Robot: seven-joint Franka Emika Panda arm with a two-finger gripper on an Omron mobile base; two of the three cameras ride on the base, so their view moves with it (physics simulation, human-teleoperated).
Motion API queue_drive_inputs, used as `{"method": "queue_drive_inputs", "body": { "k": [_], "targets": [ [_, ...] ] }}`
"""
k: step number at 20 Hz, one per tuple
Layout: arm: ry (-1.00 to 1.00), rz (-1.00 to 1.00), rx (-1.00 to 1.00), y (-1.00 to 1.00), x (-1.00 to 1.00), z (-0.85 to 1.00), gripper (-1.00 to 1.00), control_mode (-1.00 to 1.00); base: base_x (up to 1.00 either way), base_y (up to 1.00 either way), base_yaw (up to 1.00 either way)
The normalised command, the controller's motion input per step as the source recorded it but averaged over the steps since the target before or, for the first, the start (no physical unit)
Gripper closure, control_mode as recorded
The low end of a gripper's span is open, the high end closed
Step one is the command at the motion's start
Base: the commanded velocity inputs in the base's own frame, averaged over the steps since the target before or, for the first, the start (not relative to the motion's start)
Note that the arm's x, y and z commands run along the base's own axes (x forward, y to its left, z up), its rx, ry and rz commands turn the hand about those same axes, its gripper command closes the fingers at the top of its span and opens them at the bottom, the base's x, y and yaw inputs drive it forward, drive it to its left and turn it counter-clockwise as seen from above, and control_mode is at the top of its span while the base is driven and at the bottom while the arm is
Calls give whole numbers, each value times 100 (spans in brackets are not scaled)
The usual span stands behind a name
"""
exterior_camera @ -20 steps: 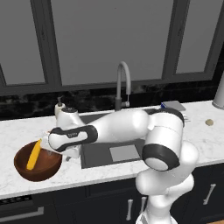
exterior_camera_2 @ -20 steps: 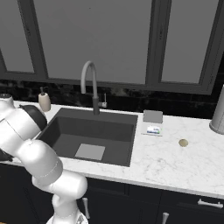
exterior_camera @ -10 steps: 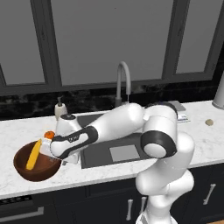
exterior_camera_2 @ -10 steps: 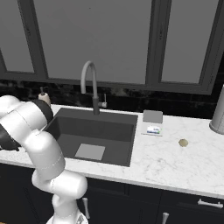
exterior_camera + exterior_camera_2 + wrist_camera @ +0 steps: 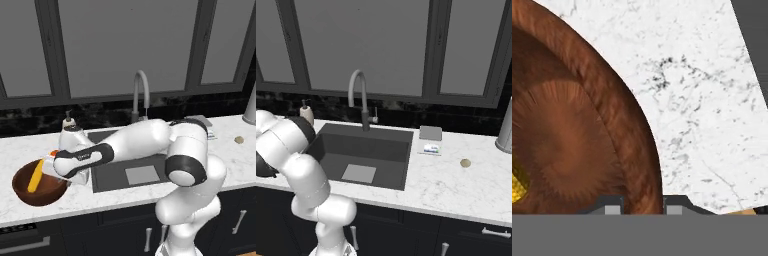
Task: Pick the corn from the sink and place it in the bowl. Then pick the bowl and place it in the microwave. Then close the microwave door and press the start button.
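- Counter: white marble, run across the scene under dark windows; seen also in the right base view and in the hand view.
- Arm: white, stretched from the lower right across the sink to the left, ended over the bowl's right rim.
- Sink: dark grey basin set in the counter, a pale square on its floor; shown also in the right base view, with the gooseneck faucet behind it.
- Bowl: reddish-brown, stood upright on the counter just left of the sink; its rim and glossy inside are seen close in the hand view.
- Corn: yellow cob laid tilted inside the bowl, one end up toward the far rim; a yellow bit is caught at the left edge of the hand view.
- Gripper: set at the bowl's right rim; one fingertip is seen inside the wall, the other outside, so the jaws are placed astride the rim, narrowly apart. Contact with the wall cannot be told.
- Soap bottle: pale, stood behind the arm at the back of the counter.
- Small boxy thing: grey, right of the sink.
- Small round tan thing: laid on the counter further right.
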Motion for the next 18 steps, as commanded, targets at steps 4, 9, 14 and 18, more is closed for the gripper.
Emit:
{"method": "queue_drive_inputs", "body": {
  "k": [4,9,14,18],
  "targets": [
    [-1,-18,9,-47,-35,74,100,-100,0,0,0],
    [-6,-17,6,-54,-21,86,100,-100,0,0,0],
    [0,-12,0,-56,-26,77,100,-100,0,0,0],
    [1,-17,0,-71,-25,74,100,-100,0,0,0]
  ]
}}
